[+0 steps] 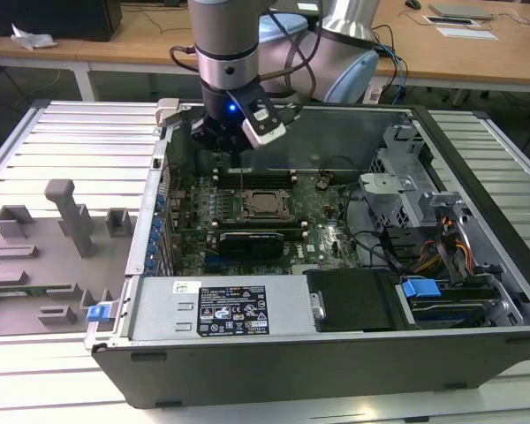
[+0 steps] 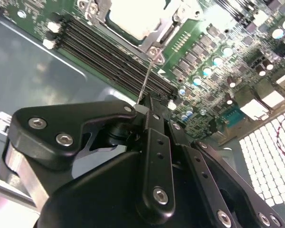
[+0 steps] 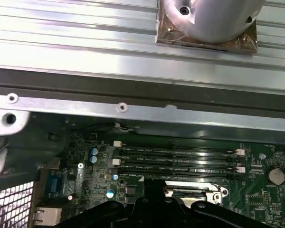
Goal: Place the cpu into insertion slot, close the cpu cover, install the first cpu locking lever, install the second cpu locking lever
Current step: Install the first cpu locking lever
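Hand (image 2: 145, 107): fingers drawn together at the tip, no gap visible between them, and they look to pinch the free end of a thin wire locking lever (image 2: 147, 78). The lever runs from the fingertips to a corner of the insertion slot (image 2: 154, 51). The cpu (image 2: 133, 16) sits in the slot, its pale top showing through the window of the cpu cover (image 2: 173, 23), which looks to lie flat over it. Memory slots (image 2: 109, 47) lie just beside the lever.

Risks, as I judge them: the wire is thin and springy. A shallow pinch could let it slip and snap back, or it could miss its hook and leave the cover unclamped. Straying fingers could knock the small capacitors (image 2: 206, 71) nearby.

Computer case (image 1: 477, 150), open, on the slatted table (image 1: 71, 132). It holds the green circuit board (image 1: 327, 221), a long black card (image 1: 252, 240), a drive cage (image 1: 393, 190) and cables (image 1: 442, 247).
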`<action>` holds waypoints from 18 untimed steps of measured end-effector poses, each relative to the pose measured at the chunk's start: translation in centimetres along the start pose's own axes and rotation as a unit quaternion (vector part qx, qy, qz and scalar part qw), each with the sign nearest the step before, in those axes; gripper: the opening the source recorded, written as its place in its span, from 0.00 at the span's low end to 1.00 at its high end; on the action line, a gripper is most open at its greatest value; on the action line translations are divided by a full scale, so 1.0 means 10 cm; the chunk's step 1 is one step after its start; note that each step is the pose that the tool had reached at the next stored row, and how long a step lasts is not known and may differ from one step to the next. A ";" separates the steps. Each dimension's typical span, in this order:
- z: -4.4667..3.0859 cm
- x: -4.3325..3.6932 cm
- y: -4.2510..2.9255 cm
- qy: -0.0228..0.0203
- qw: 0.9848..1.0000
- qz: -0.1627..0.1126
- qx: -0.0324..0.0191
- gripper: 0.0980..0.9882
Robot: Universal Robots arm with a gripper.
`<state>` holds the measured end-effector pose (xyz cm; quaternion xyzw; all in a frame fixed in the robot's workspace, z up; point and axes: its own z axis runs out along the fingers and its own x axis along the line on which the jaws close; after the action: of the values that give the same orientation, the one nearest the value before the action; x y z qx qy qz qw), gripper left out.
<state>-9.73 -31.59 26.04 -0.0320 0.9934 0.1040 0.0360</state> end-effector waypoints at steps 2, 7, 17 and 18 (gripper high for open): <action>0.005 -0.077 -0.006 0.000 1.000 0.000 0.000 0.01; 0.013 -0.190 -0.016 0.001 1.000 0.000 0.000 0.01; 0.031 -0.438 -0.036 0.001 1.000 0.000 0.000 0.01; 0.032 -0.455 -0.037 0.001 1.000 0.000 0.000 0.01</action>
<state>-5.16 -31.63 26.01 -0.0319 0.9934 0.1040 0.0350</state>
